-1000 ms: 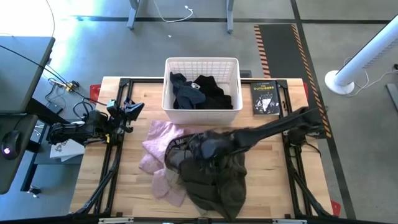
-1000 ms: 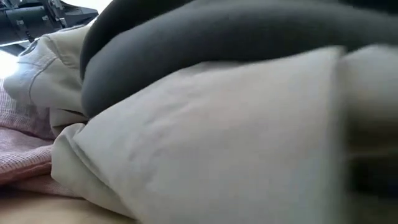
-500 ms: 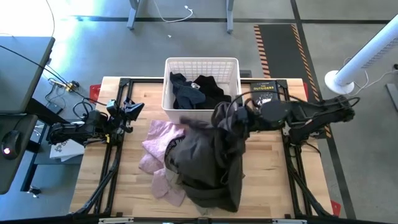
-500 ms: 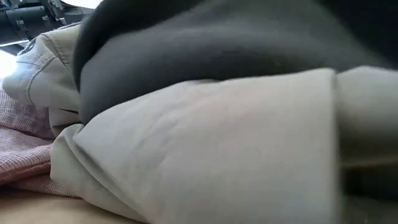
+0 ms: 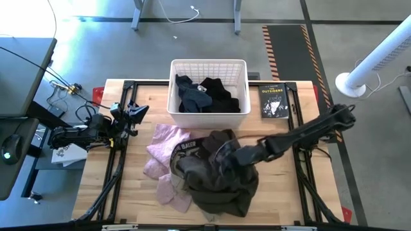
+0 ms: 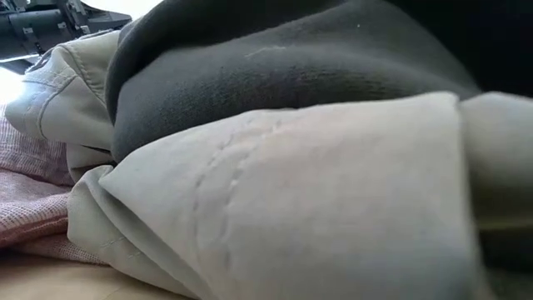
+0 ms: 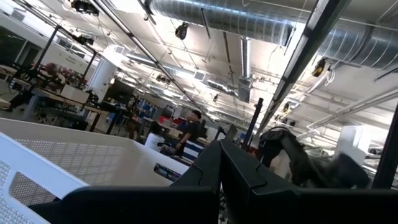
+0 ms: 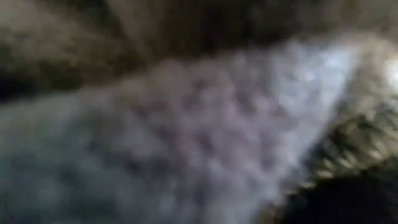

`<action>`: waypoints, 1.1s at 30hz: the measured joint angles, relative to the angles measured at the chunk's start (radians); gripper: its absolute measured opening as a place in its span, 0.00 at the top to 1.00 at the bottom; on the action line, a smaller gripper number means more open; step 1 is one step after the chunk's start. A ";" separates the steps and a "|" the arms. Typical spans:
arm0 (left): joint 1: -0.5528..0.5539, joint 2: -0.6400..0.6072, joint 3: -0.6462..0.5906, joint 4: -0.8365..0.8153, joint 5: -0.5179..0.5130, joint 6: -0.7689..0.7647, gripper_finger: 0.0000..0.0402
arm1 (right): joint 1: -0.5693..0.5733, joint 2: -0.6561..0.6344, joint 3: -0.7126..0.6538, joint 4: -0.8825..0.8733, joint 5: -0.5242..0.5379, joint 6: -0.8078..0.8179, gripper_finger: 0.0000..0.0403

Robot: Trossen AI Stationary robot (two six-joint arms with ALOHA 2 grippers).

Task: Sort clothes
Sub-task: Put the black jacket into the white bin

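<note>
An olive-brown garment (image 5: 221,176) lies heaped on the khaki trousers, whose black white-lettered waistband (image 5: 185,147) shows at the heap's left. A pale pink garment (image 5: 162,154) lies spread on the table to the left of them. My right gripper (image 5: 225,156) is down in the olive-brown heap, and cloth fills its wrist view (image 8: 186,124). My left gripper (image 5: 136,114) is shut and empty at the table's left edge. In the low view the khaki cloth (image 6: 291,217) lies under the dark garment (image 6: 275,67).
A white plastic basket (image 5: 209,64) at the far middle holds a navy garment (image 5: 192,96) and a black garment (image 5: 221,95). A small black book (image 5: 274,101) lies to its right. Bare wood shows at the near right (image 5: 282,192).
My right gripper rose and went toward the far right, beside the basket, drawing the olive-brown garment's upper part up with it. Then it came back down toward the near left. The garment has sunk back into a heap on the trousers.
</note>
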 joint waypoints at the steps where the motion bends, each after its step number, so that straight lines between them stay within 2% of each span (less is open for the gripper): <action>1: 0.000 0.000 0.000 0.000 -0.002 0.000 1.00 | 0.004 0.032 0.003 0.000 -0.038 0.000 0.87; 6: 0.000 0.000 0.000 -0.001 -0.017 0.000 1.00 | 0.022 0.161 0.069 -0.004 -0.155 -0.045 0.87; 12: 0.000 0.000 0.000 -0.001 -0.017 0.000 1.00 | 0.024 0.246 0.172 -0.145 -0.160 -0.131 0.83; 17: 0.000 0.000 0.000 -0.004 -0.017 0.000 1.00 | 0.027 0.267 0.279 -0.291 -0.117 -0.169 0.65; 26: 0.000 0.000 0.000 -0.004 -0.016 0.000 1.00 | 0.065 0.267 0.292 -0.230 -0.082 -0.151 0.23; 29: 0.000 0.000 0.000 -0.006 -0.016 0.000 1.00 | 0.068 0.282 0.281 -0.202 -0.080 -0.145 0.15; 33: 0.000 0.000 0.000 -0.008 -0.018 0.000 1.00 | 0.055 0.368 0.281 -0.136 -0.082 -0.130 0.12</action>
